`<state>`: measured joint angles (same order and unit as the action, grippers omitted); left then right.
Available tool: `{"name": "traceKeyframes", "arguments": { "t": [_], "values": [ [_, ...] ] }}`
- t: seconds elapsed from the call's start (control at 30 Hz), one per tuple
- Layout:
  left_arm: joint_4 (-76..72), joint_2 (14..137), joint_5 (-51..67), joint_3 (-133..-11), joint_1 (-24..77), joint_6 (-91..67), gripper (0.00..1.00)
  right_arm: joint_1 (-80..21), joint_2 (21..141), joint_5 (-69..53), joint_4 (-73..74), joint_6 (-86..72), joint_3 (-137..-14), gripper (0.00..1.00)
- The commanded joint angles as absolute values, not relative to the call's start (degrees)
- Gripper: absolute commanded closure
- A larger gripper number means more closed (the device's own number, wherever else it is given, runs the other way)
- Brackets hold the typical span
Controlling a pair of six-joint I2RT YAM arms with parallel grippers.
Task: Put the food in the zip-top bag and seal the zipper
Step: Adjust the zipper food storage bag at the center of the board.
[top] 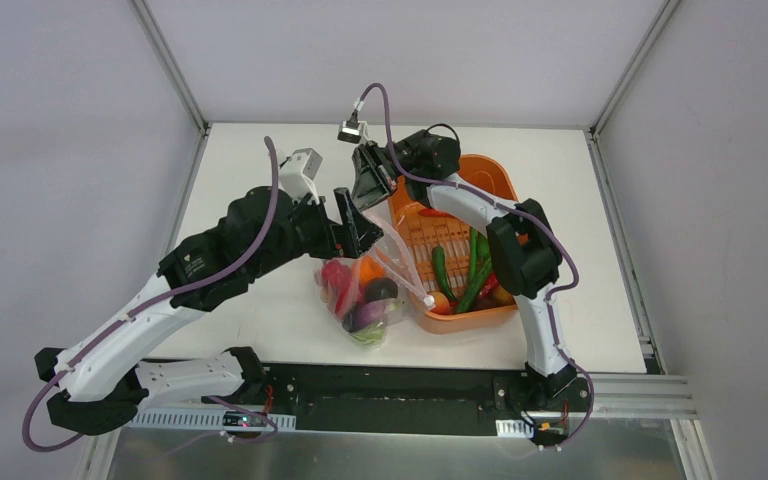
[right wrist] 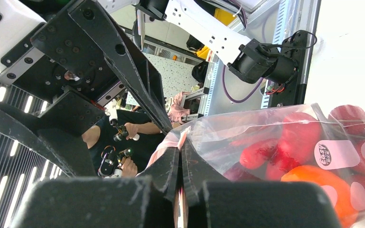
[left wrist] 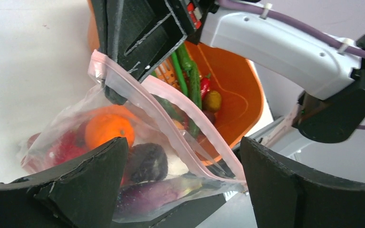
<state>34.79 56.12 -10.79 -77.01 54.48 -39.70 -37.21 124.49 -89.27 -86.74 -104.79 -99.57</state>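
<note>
Sealing seems in hand: the right gripper (right wrist: pixel 180 156) pinches shut on the clear crinkly zip-top bag's (left wrist: pixel 76 123) thin pink zipper (left wrist: pixel 100 64). Gaping just short of it, the left gripper (left wrist: pixel 183 154) should clamp and slide.

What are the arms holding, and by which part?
The jaws of the right arm pinch the zip-top bag by its zipper, near one corner. The left arm holds nothing.

You have an orange tub (top: pixel 492 176) on the right half of the white counter (top: pixel 235 165). Its floor is ribbed, and its far end comes close to the far edge of the counter. Grey panels close the scene on the left, right and far sides, with metal posts (top: pixel 168 62) at the far corners. A black strip (top: pixel 410 385) runs along the near edge.
</note>
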Motion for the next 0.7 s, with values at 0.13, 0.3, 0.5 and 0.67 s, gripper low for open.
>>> {"name": "traceKeyframes", "arguments": {
  "t": [0.13,0.3,0.5,0.67],
  "values": [
    [40.9,61.8,-18.9,-81.5,56.6,-41.2,0.18,-36.0,122.6,-95.2,-99.1,-108.8,-98.6,1.0],
    [42.0,64.8,-19.4,-82.7,57.1,-40.6,0.29,-35.6,121.6,-95.1,-99.0,-108.2,-97.1,1.0],
    [42.1,65.7,-20.1,-83.2,57.2,-40.0,0.64,-35.3,120.6,-95.2,-99.0,-107.5,-95.6,1.0],
    [41.5,64.1,-20.6,-82.7,57.1,-39.1,0.93,-34.6,119.8,-95.2,-98.9,-107.0,-94.4,1.0]
  ]
}}
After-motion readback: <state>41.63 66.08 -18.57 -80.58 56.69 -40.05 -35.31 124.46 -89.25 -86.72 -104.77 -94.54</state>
